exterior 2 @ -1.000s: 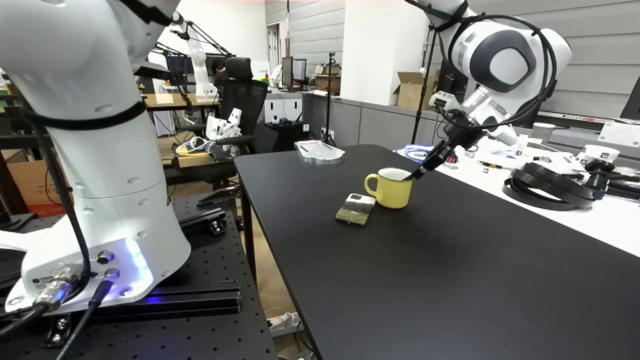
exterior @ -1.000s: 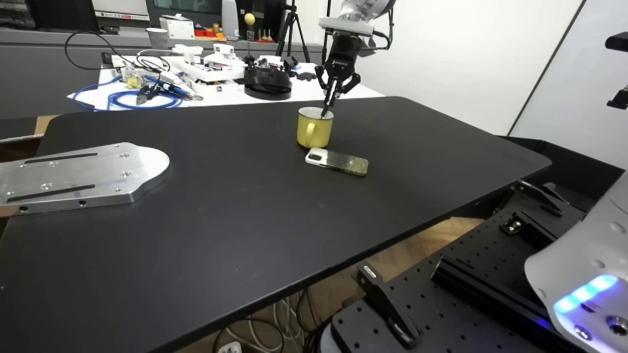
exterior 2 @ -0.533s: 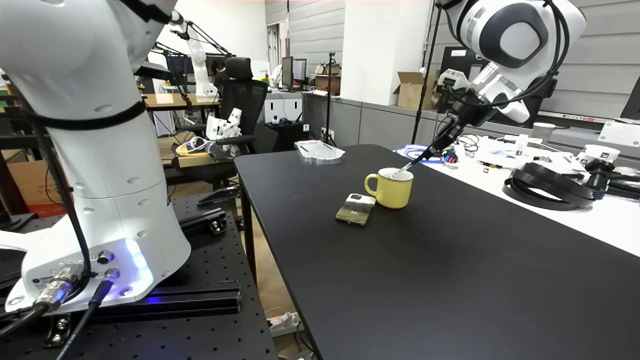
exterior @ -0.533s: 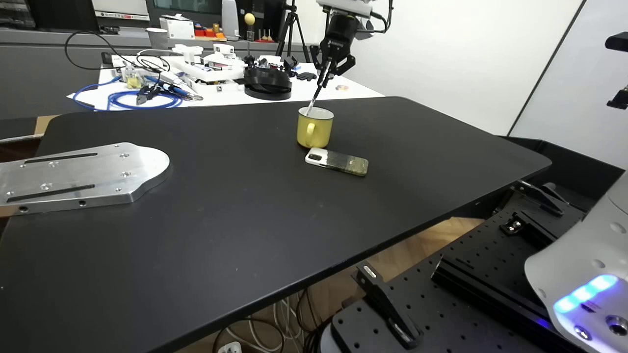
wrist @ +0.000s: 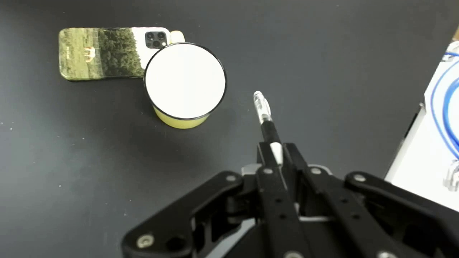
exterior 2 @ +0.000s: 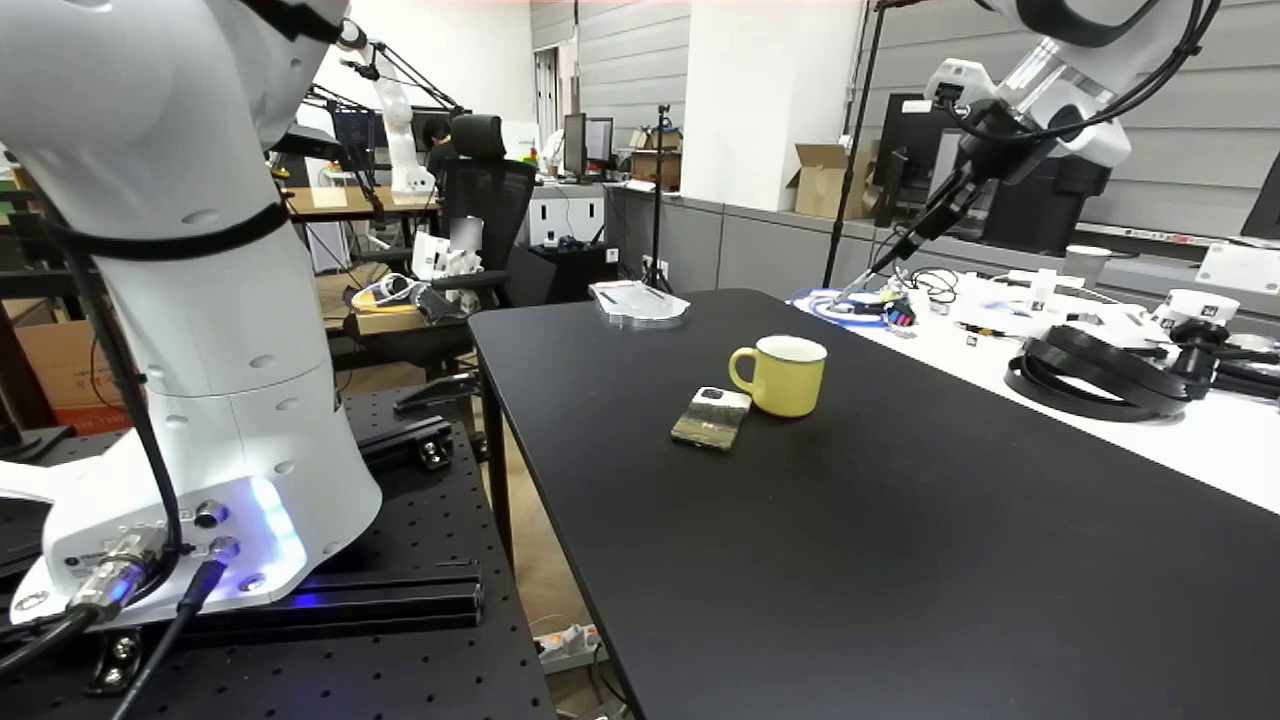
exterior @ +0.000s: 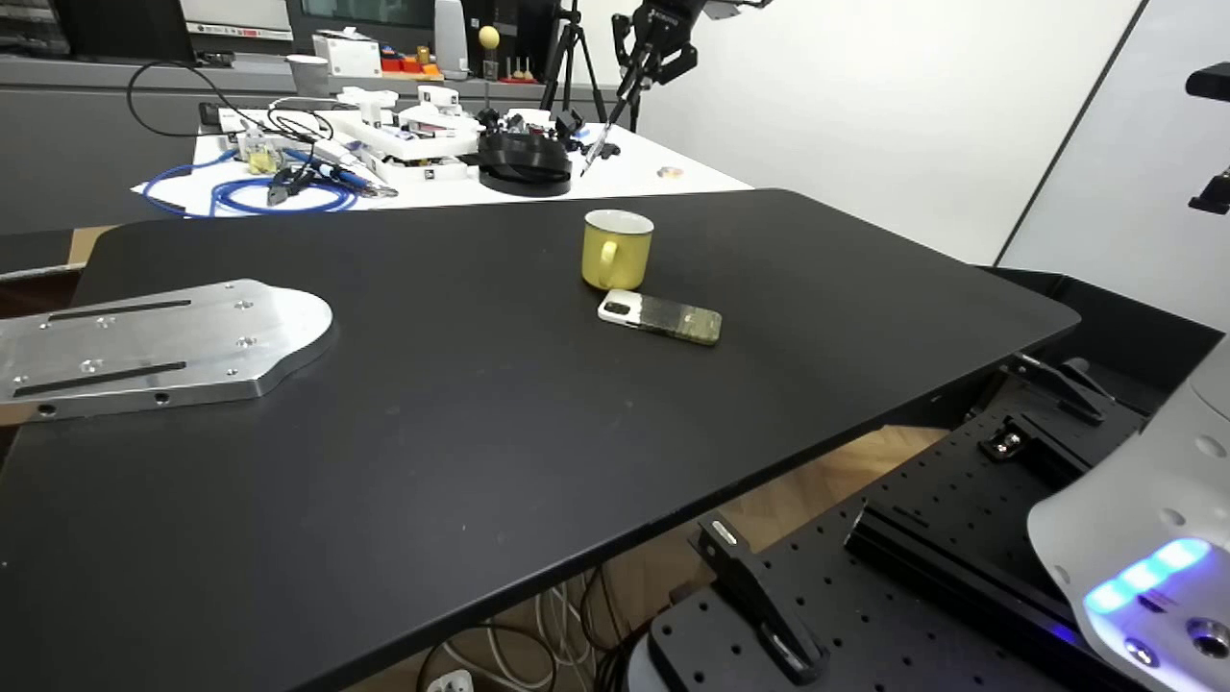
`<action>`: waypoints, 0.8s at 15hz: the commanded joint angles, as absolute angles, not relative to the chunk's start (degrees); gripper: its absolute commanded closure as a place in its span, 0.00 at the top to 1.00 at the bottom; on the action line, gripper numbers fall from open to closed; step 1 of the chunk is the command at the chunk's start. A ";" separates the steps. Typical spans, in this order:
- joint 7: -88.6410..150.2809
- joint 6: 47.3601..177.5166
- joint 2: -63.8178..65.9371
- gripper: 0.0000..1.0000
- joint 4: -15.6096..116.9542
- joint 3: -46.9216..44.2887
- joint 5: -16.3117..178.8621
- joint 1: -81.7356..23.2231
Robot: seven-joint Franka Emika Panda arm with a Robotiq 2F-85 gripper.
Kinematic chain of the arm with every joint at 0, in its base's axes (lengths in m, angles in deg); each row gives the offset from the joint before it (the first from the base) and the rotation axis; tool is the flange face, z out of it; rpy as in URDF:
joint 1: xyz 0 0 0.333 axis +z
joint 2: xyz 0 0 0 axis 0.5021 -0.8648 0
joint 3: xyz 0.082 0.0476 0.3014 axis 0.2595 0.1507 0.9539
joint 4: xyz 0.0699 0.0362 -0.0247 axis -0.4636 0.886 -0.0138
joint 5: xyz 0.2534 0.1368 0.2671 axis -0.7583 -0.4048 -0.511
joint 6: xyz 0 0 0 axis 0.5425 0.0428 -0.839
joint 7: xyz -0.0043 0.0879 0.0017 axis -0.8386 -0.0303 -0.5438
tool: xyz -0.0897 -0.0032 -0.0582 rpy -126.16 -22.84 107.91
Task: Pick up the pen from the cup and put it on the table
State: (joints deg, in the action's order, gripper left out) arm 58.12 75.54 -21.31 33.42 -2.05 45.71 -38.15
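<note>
The yellow cup [exterior: 615, 252] stands upright on the black table [exterior: 461, 461], also in an exterior view [exterior 2: 786, 380] and the wrist view [wrist: 184, 82]. Its white inside shows nothing in it. My gripper [wrist: 277, 150] is shut on the pen [wrist: 263, 109], holding it near one end. The pen's clear end points out past the fingertips, tilted down. In both exterior views the gripper [exterior: 630, 88] is raised above and behind the cup. The pen [exterior 2: 856, 286] hangs in the air, apart from the cup.
A phone [exterior: 663, 317] lies flat beside the cup, close to its handle. A silver metal plate [exterior: 163, 336] sits at one end of the table. A white-topped table [exterior 2: 1060, 440] with cables and black rings [exterior 2: 1085, 375] adjoins the black table.
My gripper has risen and moved away from the cup. The pen in it, whose end was inside the cup half a second ago, is now out. The cup and phone have not moved.
</note>
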 commanded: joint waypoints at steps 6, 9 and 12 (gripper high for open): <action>59.40 86.42 -31.27 0.03 28.94 -0.68 33.88 -42.23; 59.33 90.62 -35.53 0.03 28.49 -0.64 30.96 -42.69; 59.69 93.13 -39.22 0.03 27.52 -0.86 30.35 -42.76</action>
State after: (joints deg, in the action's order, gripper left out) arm 57.93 92.28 -35.17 31.47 -1.40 31.45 -41.92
